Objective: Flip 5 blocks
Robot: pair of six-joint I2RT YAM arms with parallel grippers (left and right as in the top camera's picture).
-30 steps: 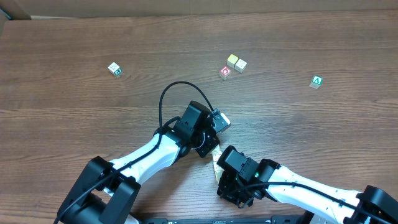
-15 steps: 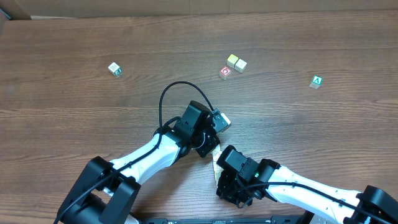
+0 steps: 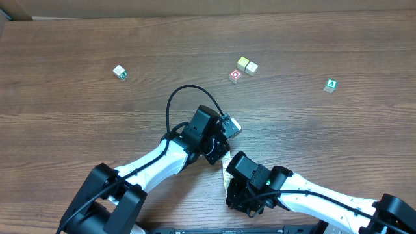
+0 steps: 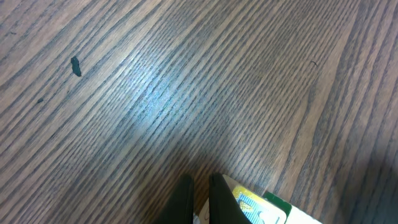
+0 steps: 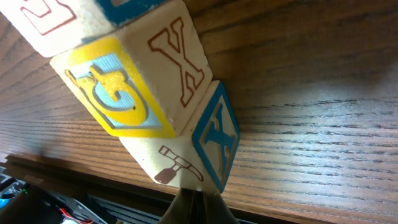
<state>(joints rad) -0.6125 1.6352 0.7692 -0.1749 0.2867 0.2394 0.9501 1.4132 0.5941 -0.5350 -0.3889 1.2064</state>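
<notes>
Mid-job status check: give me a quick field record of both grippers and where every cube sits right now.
left gripper: shut, empty, low over bare wood
block by left gripper: on the table, beside its tips
right gripper: shut, tips at the blue-X block; contact unclear
blocks between arms: clustered, partly hidden overhead
pale pair: side by side, far centre
red-ringed cube: just beside the pair
green-marked cubes: one far left, one far right

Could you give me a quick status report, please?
Left gripper shut, empty. Right gripper shut, empty, tips by pale wooden cube with blue X face. Black cable loop beside left arm.
</notes>
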